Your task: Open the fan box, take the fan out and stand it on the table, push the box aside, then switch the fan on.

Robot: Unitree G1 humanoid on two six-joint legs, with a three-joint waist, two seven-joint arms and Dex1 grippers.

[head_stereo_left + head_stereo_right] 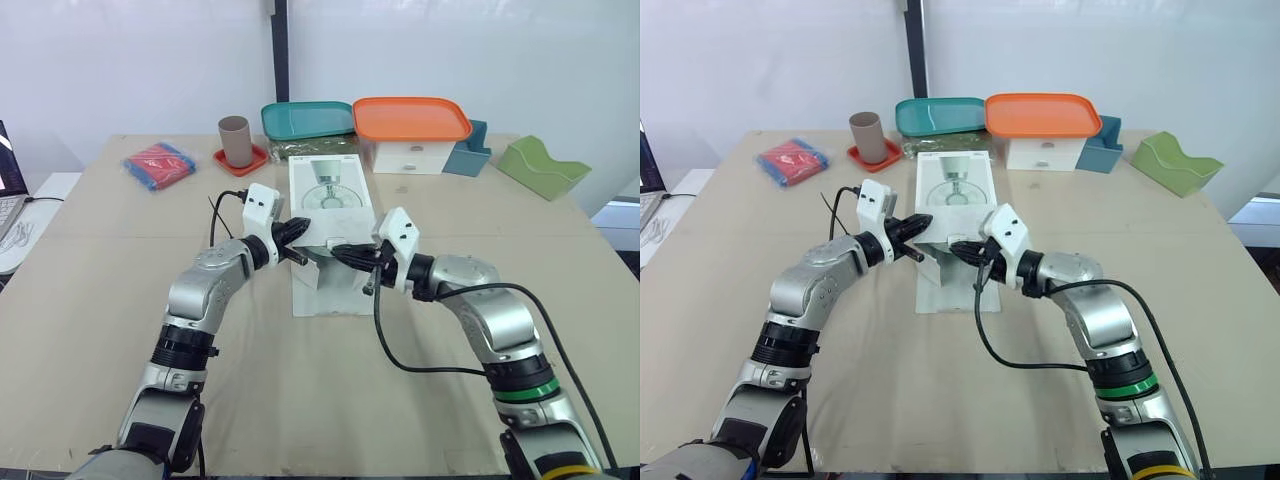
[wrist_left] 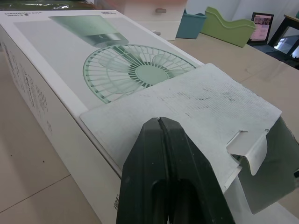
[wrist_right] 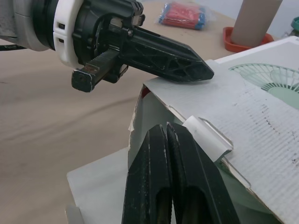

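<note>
The white cardboard fan box printed with a green fan (image 1: pixel 328 195) lies mid-frame on the beige table (image 1: pixel 90 270). Opening looks to be the step in hand. The left claw (image 1: pixel 298 230), pressed narrow, touches the raised end flap (image 2: pixel 201 107), and the right claw (image 1: pixel 342 250), also closed and empty, sits by its tuck tab (image 3: pixel 208 137). The next move probably calls for folding the flap fully back.

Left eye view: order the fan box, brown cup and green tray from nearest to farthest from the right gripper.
1. fan box, directly at the right gripper.
2. brown cup, far side of the table, to the left.
3. green tray, far right corner.
</note>
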